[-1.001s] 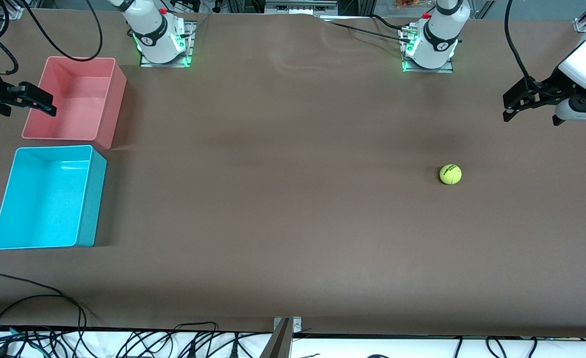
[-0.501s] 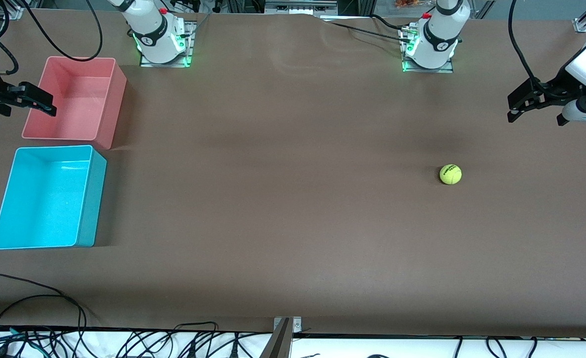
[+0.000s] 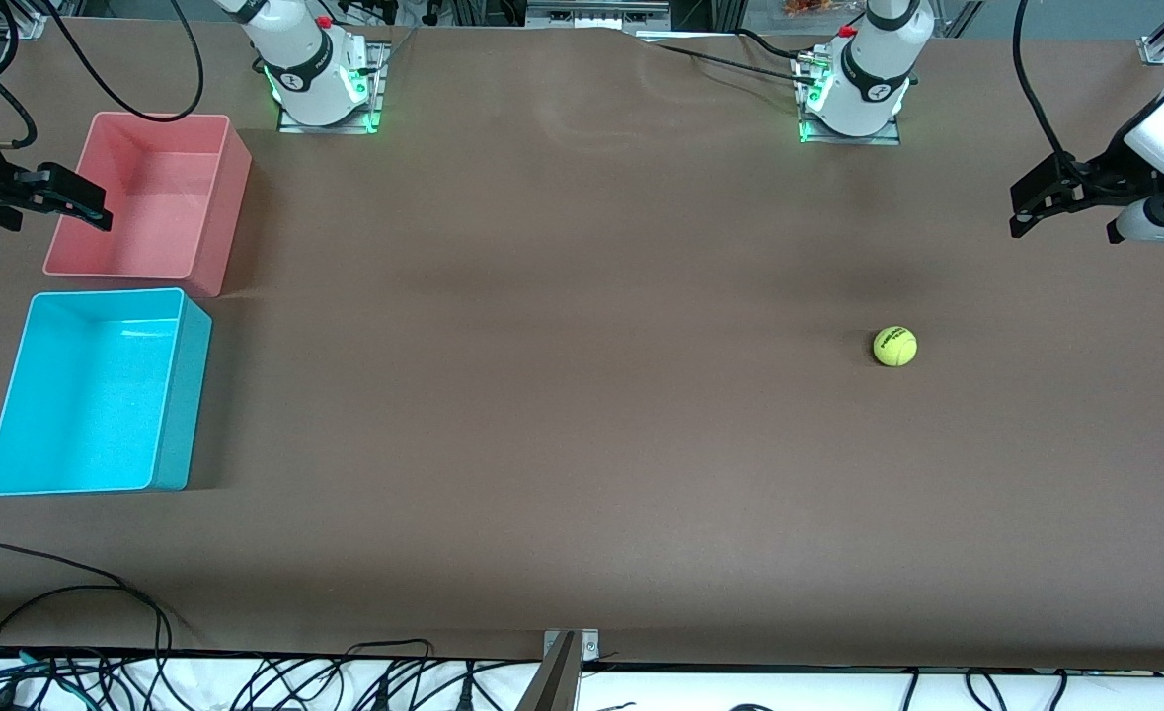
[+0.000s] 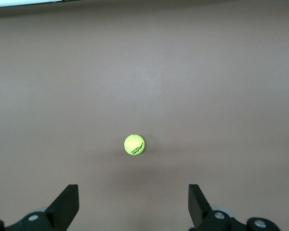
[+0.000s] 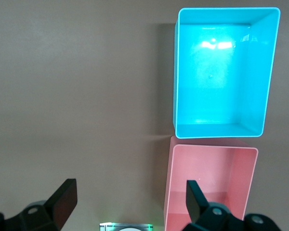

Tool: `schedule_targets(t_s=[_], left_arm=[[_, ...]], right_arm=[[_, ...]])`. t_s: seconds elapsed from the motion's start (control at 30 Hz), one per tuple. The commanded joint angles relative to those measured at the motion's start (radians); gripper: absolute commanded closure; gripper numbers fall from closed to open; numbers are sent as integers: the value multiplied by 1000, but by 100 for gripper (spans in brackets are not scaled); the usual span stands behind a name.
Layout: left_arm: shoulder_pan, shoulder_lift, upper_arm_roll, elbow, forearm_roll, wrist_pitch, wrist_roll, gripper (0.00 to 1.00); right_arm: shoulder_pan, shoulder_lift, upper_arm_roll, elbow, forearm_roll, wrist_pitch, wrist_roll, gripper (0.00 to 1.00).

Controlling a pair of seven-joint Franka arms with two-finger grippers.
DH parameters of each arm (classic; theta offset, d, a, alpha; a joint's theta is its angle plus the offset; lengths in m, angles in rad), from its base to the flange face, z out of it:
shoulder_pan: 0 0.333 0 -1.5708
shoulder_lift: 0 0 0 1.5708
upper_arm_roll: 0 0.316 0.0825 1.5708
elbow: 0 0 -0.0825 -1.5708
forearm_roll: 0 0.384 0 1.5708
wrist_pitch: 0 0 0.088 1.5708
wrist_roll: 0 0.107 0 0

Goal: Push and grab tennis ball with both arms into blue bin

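Left gripper (image 3: 1026,209) retreated slightly; tennis ball (image 3: 894,347) unmoved.

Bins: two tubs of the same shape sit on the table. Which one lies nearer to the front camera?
The blue bin lies nearer. The pink bin sits beside it, farther from that camera. Both are empty, at the right arm's end of the table.

Brown table with a ball and two bins

You have the brown table (image 3: 562,395) carrying the tennis ball (image 3: 894,347) toward the left arm's end, and well apart at the right arm's end the blue bin (image 3: 182,395), with the pink bin (image 3: 231,207) just beside it, farther from the front camera.
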Motion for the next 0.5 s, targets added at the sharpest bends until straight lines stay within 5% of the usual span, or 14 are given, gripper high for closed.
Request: schedule_targets(t_s=[0.0,0.47], left_arm=[[10,17,1,6,-8,-11,10,0],[197,12,-105,-146,-60,121,78,0]], right_arm=[[-8,1,11,22,-8,-14,5,0],[-8,1,11,22,-8,-16,5,0]])
